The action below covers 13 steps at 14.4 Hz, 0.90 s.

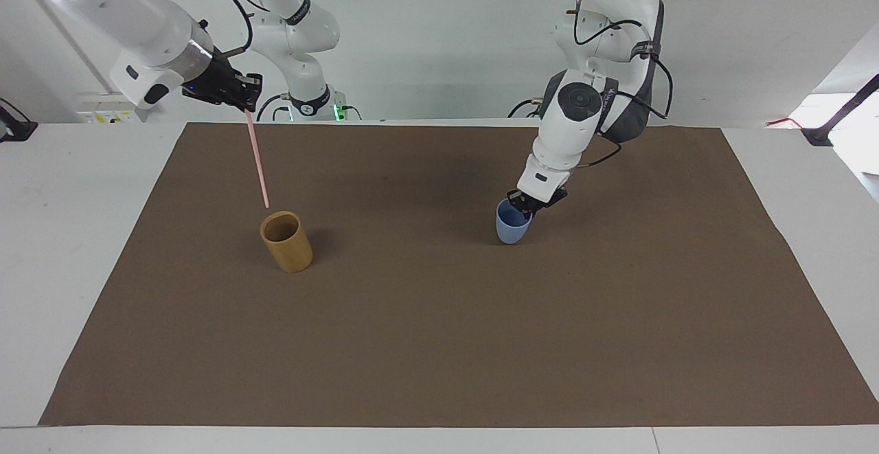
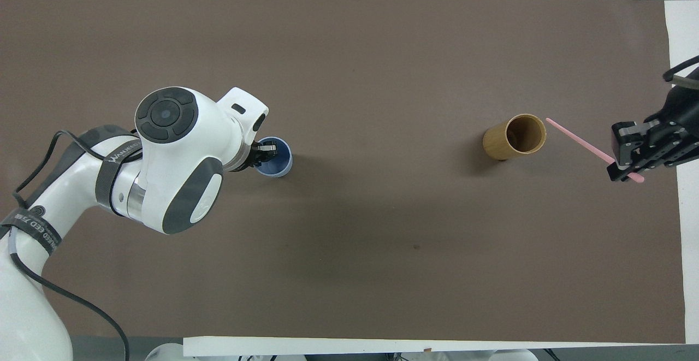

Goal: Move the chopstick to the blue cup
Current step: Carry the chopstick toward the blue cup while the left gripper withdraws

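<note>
Right end effector point(image 1: 245, 99) clamped on chopstick point(image 1: 257, 159), its tip above tan cup point(image 1: 286, 241).

white table point(image 1: 69, 234); brown mat point(image 1: 439, 344) on it; plain white wall point(image 1: 439, 28)

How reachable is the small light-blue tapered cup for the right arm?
Likely yes: right gripper is raised above cup height, but the left gripper at the blue cup's rim crowds it.

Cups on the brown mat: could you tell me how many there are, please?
2. The blue cup stands mid-mat at the left gripper; the tan cup stands toward the right arm's end, empty. None seems hidden.
</note>
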Motion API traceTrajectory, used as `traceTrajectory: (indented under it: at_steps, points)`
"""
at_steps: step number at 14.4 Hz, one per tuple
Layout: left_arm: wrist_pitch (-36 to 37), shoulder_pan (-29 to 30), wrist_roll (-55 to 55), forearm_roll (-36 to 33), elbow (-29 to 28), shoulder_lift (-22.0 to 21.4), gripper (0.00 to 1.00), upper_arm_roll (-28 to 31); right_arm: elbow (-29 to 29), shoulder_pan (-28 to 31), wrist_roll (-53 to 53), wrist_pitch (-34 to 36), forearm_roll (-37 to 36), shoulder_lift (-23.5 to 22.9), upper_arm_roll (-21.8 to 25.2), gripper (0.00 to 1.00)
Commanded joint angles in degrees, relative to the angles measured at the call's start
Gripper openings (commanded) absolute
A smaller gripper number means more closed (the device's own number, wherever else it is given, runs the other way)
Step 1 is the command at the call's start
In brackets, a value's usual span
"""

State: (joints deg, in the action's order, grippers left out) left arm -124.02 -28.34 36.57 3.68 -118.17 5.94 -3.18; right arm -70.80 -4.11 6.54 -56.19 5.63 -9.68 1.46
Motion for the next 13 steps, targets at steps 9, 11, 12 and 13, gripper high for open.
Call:
traceTrajectory:
  at_steps: [9, 11, 12, 13]
  points:
    - [27.22, 2.56, 1.06, 1.5, 12.17, -8.56, 1.0, 2.21, -5.49, -5.2, 1.45, -8.13, 13.14, 0.72, -0.14, 0.0]
    - [30.49, 11.69, -4.45, 1.41, 11.47, -11.82, 1.0, 2.57, -6.11, -11.49, 7.57, -13.83, 16.94, -0.07, -0.31, 0.0]
    - [31.55, 14.86, -8.05, 0.89, 11.82, -12.79, 1.0, 2.57, -6.2, -13.97, 12.4, -16.64, 19.04, -1.03, -0.31, 0.0]
    - [31.38, 16.9, -12.18, -0.07, 12.08, -13.06, 1.0, 2.66, -6.11, -16.08, 17.06, -19.28, 22.02, -2.09, -0.31, 0.0]
